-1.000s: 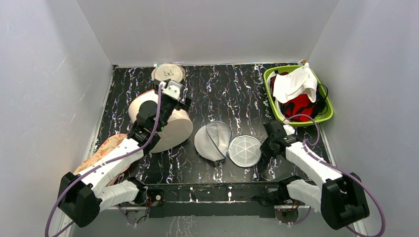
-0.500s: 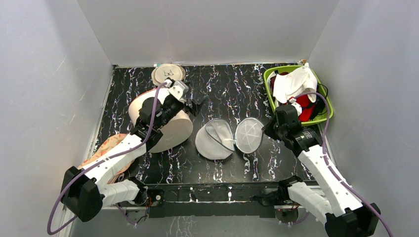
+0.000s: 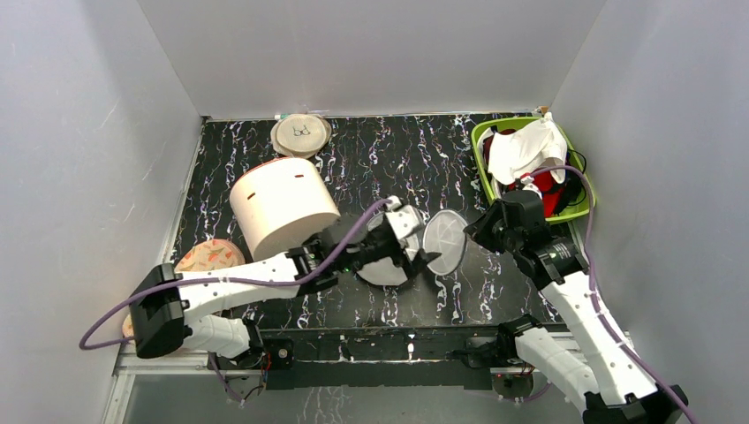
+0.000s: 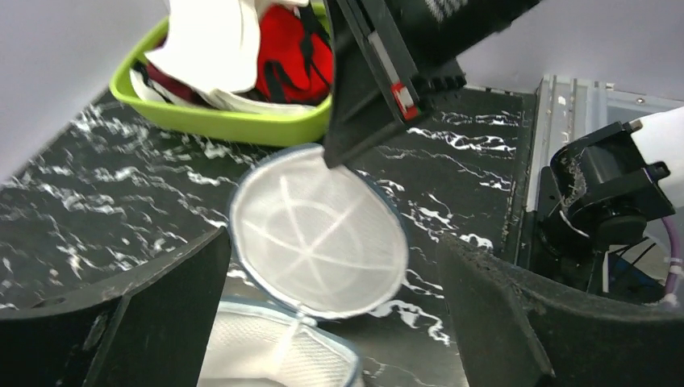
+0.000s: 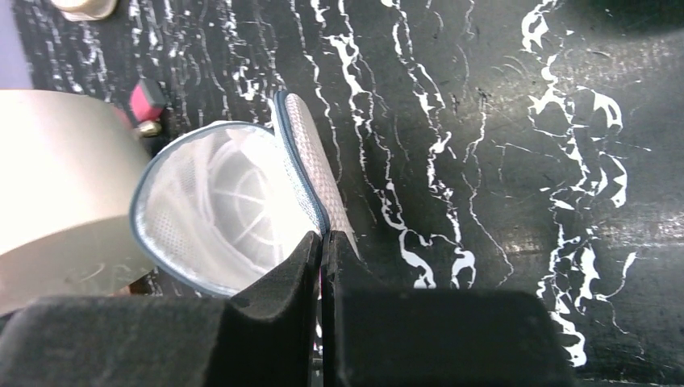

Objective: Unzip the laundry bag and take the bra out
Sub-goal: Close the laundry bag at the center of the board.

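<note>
The laundry bag (image 3: 382, 268) lies unzipped mid-table, its round mesh lid (image 3: 444, 243) standing up on edge. My right gripper (image 3: 475, 231) is shut on the lid's rim; the right wrist view shows the pinch (image 5: 323, 242) and the bag's pale inside (image 5: 226, 210). My left gripper (image 3: 413, 254) hangs open over the bag, between body and lid. In the left wrist view its fingers (image 4: 161, 306) spread wide around the lid (image 4: 319, 242). The red bra (image 3: 540, 190) lies in the green basket, also in the left wrist view (image 4: 286, 44).
A big cream cylinder (image 3: 283, 203) stands left of the bag. A flat beige disc (image 3: 300, 132) lies at the back. The green basket (image 3: 578, 210) at back right also holds a white cloth (image 3: 530, 150). A patterned orange piece (image 3: 208, 258) lies at front left.
My left arm swung from the cream cylinder across to the bag. My right gripper lifted the lid from flat to upright and moved back towards the basket.
</note>
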`<move>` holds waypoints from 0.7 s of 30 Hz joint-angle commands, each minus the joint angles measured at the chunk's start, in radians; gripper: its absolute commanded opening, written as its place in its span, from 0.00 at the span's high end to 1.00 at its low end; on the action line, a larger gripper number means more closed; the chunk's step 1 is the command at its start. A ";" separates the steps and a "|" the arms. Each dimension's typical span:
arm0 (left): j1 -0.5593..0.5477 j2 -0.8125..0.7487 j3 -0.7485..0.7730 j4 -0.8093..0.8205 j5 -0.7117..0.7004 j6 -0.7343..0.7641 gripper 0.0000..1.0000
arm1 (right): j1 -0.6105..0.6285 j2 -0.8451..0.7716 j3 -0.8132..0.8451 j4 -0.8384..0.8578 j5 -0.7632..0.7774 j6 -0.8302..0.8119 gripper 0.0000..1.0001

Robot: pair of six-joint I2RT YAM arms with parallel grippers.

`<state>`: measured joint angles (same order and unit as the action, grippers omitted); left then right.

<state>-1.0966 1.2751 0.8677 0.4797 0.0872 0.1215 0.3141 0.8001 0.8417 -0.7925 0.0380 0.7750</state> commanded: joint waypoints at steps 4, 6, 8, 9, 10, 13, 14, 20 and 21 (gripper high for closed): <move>-0.269 0.193 0.183 -0.201 -0.623 -0.246 0.02 | 0.003 -0.090 0.007 0.052 -0.026 0.025 1.00; -0.320 0.263 0.233 -0.236 -0.753 -0.301 0.02 | 0.003 -0.102 0.003 0.037 -0.019 0.039 1.00; -0.366 0.331 0.257 -0.205 -0.845 -0.292 0.02 | 0.003 -0.118 -0.008 0.026 -0.017 0.068 1.00; -0.380 0.363 0.278 -0.207 -0.882 -0.291 0.03 | 0.003 -0.129 -0.016 0.028 -0.019 0.071 1.00; -0.386 0.396 0.305 -0.228 -0.912 -0.292 0.04 | 0.003 -0.138 -0.020 0.030 -0.017 0.096 1.00; -0.388 0.487 0.370 -0.240 -0.986 -0.262 0.08 | 0.004 -0.161 -0.022 0.037 -0.006 0.107 1.00; -0.388 0.515 0.392 -0.238 -0.997 -0.244 0.09 | 0.003 -0.162 -0.021 0.038 -0.006 0.107 1.00; -0.388 0.630 0.506 -0.294 -1.167 -0.216 0.24 | 0.003 -0.176 -0.015 0.041 -0.018 0.118 1.00; -0.388 0.632 0.511 -0.306 -1.184 -0.221 0.30 | 0.003 -0.184 -0.015 0.041 -0.016 0.120 1.00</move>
<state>-1.4879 1.9102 1.3071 0.2253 -0.9100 -0.1089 0.3141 0.6441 0.8112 -0.7940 0.0189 0.8715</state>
